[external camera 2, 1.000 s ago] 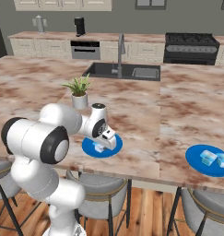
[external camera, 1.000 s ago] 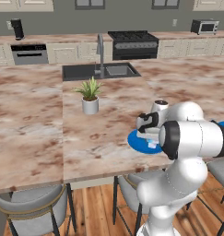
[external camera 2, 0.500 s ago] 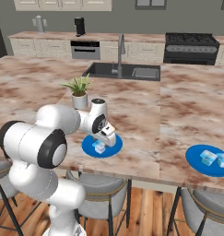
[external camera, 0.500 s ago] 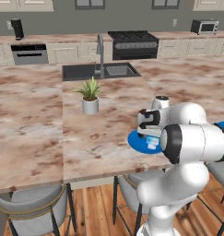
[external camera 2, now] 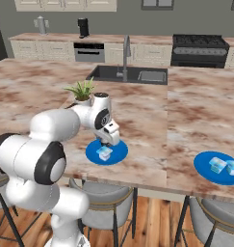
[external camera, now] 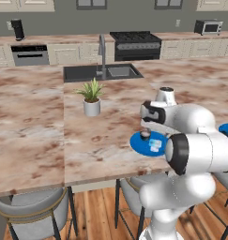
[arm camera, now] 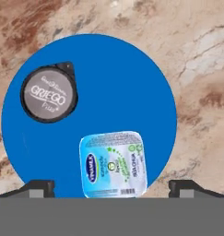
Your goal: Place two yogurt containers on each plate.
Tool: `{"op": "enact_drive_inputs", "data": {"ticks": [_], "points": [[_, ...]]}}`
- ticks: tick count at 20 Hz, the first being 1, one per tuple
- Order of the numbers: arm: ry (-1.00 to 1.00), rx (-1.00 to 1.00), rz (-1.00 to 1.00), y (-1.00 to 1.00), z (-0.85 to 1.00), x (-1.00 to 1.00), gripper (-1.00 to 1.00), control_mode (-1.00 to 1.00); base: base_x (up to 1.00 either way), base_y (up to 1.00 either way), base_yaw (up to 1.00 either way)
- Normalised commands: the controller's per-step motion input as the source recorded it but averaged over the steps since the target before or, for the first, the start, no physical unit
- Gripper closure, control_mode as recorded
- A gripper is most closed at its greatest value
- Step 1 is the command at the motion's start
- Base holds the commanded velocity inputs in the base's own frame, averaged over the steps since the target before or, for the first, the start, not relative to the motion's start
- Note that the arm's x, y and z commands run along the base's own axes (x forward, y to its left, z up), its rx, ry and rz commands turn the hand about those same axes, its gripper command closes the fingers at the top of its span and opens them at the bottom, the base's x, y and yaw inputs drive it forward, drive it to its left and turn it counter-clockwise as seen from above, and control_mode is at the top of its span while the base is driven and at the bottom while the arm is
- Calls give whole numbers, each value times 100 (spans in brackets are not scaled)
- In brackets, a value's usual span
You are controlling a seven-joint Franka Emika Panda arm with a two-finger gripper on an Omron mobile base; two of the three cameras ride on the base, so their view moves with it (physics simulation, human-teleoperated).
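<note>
Two blue plates show in the left base view: the near plate (external camera: 150, 142) lies on the marbled counter (external camera: 49, 136) close to its front edge, and a sliver of the far plate (external camera: 226, 130) peeks out past the robot's white arm at the right edge. On the near plate sit a pale blue-and-white yogurt container (external camera: 156, 145) and, just beside it toward the sink, a dark round-lidded cup (external camera: 144, 134). The pincer (external camera: 146, 127) hangs just above the plate, too small here to read its jaws. A potted plant (external camera: 91, 97) stands well apart on the counter, between the plate and the sink (external camera: 102, 72).

From the right base view, the near plate (external camera 2: 107, 152) sits under the pincer (external camera 2: 108, 143), and the yogurt container (external camera 2: 104, 153) rests on it, free of the fingers as far as can be made out. The far plate (external camera 2: 221, 167) lies well to the right near the counter's front edge and carries two more yogurt containers (external camera 2: 217, 164), side by side. The potted plant (external camera 2: 81, 91) stands behind the arm.

In the hand view, the near plate (arm camera: 127, 83) lies straight below. The yogurt container (arm camera: 113, 164) lies flat on it near its lower rim, its printed lid facing up, between the two fingertips (arm camera: 38, 187), which stand wide apart and touch nothing; the pincer (arm camera: 111, 188) is fully spread and holds nothing. The dark round-lidded cup (arm camera: 49, 92) sits on the plate's upper left part, apart from the container.
</note>
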Motion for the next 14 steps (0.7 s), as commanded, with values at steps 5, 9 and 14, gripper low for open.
{"op": "enact_drive_inputs", "data": {"ticks": [5,9,14], "points": [[0,-1,0,14,47,-28,-100,-100,0,0,0],[0,-4,0,23,39,-44,-100,-100,0,0,0],[0,-6,0,25,34,-46,-100,-100,0,0,0]]}}
